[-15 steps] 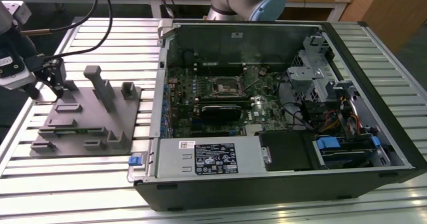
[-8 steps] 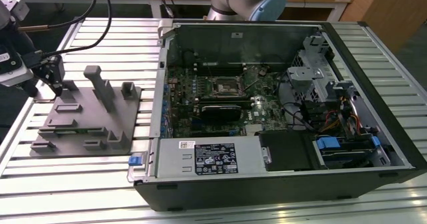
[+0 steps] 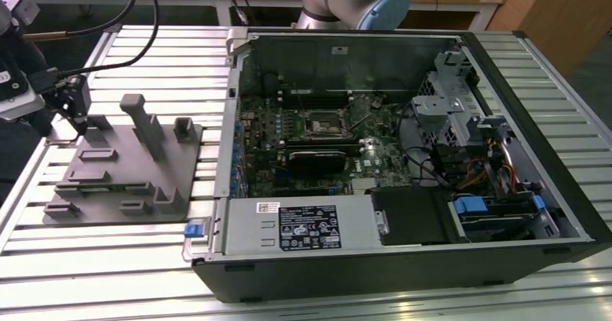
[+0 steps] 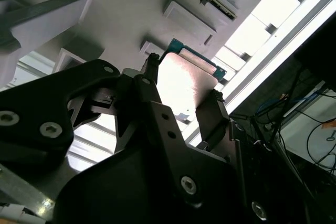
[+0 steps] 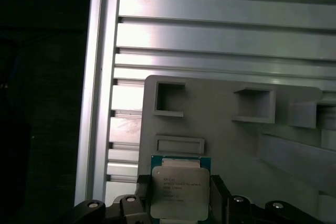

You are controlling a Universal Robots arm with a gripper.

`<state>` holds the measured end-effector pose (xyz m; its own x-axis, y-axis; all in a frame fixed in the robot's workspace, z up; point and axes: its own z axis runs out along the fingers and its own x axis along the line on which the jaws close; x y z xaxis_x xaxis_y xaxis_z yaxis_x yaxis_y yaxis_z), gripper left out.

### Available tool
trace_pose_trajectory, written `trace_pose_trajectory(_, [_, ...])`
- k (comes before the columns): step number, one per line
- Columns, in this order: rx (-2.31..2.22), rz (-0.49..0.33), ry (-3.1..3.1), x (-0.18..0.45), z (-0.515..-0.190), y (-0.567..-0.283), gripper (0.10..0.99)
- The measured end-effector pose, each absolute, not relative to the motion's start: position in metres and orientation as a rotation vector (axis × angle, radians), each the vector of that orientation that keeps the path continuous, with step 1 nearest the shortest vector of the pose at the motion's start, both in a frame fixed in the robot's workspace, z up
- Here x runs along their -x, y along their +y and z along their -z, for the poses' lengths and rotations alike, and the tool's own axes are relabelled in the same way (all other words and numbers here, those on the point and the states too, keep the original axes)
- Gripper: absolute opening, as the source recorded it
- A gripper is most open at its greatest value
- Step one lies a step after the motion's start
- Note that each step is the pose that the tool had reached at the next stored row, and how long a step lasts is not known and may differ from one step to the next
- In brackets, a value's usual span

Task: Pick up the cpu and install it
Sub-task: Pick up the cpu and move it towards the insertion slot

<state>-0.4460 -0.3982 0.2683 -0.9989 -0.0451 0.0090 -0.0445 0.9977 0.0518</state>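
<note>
Broadly, the slatted metal desk (image 3: 115, 278) carries two things. An open computer case (image 3: 402, 285) lies on its side toward the exterior view's right. A grey fixture plate (image 3: 115, 192) with raised blocks and shallow recesses lies toward the exterior view's left. Inside the case the motherboard (image 3: 375, 157) faces up, and its black square-framed socket (image 3: 326, 126) sits near the middle of the board, with nothing in it as far as I can tell.

The gripper (image 3: 80, 126) hangs over the far corner of the fixture plate, at the exterior view's left edge and well apart from the case. In the second wrist view its two fingers (image 4: 152, 93) stand on opposite sides of the cpu (image 4: 186, 77) and press against two facing edges, so I judge them clamped on it. In the first wrist view the cpu's silvery top faces that camera and a thin green edge shows around it. It sits square between the fingers, well above the plate; it has cleared its recess.

The chip is square, so it has no long axis. The relation that matters is that the socket lies well off toward the exterior view's right of the fingers, beyond the case wall.
</note>
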Motion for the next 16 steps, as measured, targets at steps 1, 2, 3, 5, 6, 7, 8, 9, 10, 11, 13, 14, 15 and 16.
trace_pose_trajectory(1, [-0.07, 0.081, -3.13, 0.446, -0.2689, -0.3981, 0.541])
trace_pose_trajectory(2, [-0.07, 0.081, -3.13, 0.446, -0.2695, -0.398, 0.541])
trace_pose_trajectory(3, [-0.07, 0.081, -3.13, 0.446, -0.27, -0.398, 0.541])
trace_pose_trajectory(5, [-0.07, 0.08, -3.13, 0.446, -0.2712, -0.3979, 0.541])
trace_pose_trajectory(6, [-0.07, 0.08, -3.13, 0.446, -0.2718, -0.3978, 0.541])
trace_pose_trajectory(7, [-0.07, 0.08, -3.13, 0.446, -0.2724, -0.3977, 0.541])
trace_pose_trajectory(8, [-0.07, 0.08, -3.13, 0.446, -0.273, -0.3977, 0.541])
trace_pose_trajectory(9, [-0.07, 0.08, -3.13, 0.446, -0.2735, -0.3976, 0.541])
trace_pose_trajectory(10, [-0.07, 0.08, -3.13, 0.446, -0.274, -0.3975, 0.541])
trace_pose_trajectory(11, [-0.07, 0.08, -3.13, 0.446, -0.2746, -0.3974, 0.541])
trace_pose_trajectory(13, [-0.07, 0.079, -3.13, 0.446, -0.2757, -0.3972, 0.541])
trace_pose_trajectory(14, [-0.07, 0.079, -3.13, 0.446, -0.2762, -0.3971, 0.541])
trace_pose_trajectory(15, [-0.07, 0.079, -3.13, 0.446, -0.2768, -0.397, 0.541])
trace_pose_trajectory(16, [-0.07, 0.079, -3.13, 0.446, -0.2773, -0.397, 0.541])
